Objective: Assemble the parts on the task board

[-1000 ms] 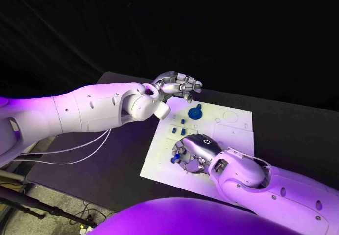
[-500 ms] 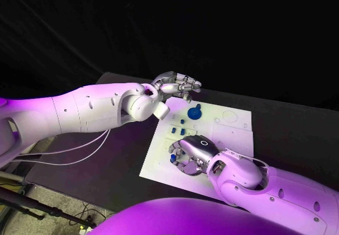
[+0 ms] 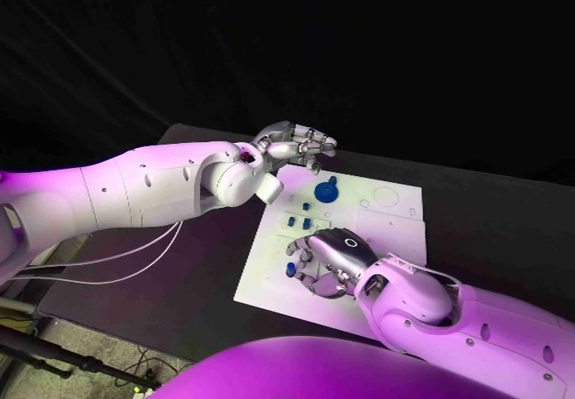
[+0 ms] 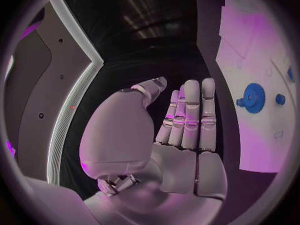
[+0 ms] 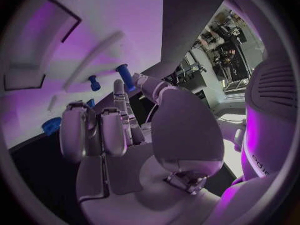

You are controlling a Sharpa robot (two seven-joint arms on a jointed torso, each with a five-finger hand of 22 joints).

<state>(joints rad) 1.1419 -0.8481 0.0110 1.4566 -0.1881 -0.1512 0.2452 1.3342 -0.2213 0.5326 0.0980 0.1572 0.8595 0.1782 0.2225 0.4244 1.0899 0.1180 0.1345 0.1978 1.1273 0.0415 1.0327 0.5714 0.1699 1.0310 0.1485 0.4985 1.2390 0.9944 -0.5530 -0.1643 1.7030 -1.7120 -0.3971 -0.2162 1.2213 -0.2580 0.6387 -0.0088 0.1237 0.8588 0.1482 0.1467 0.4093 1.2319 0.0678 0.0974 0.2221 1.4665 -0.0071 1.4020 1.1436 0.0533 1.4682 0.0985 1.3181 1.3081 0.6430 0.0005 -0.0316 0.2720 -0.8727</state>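
Observation:
The white task board (image 3: 390, 224) lies in the middle of the table. A blue gear (image 3: 326, 190) sits on its far left part, with small blue pegs (image 3: 309, 220) standing nearer. My right hand (image 3: 330, 262) hovers palm down over the board's near left, its fingers apart and holding nothing; a small blue part (image 3: 289, 268) lies beside its fingertips. In the right wrist view two pegs (image 5: 125, 76) stand just beyond the fingertips. My left hand (image 3: 293, 143) hangs above the board's far left corner, fingers straight and empty (image 4: 187, 120), with the gear (image 4: 254, 97) off to its side.
The black table (image 3: 479, 208) surrounds the board on all sides. My left forearm (image 3: 156, 187) reaches across the table's left side. Round outlines (image 3: 385, 197) mark the board's far right part.
The right hand's fingers have shifted slightly over the board's near left. The left hand stays where it was.

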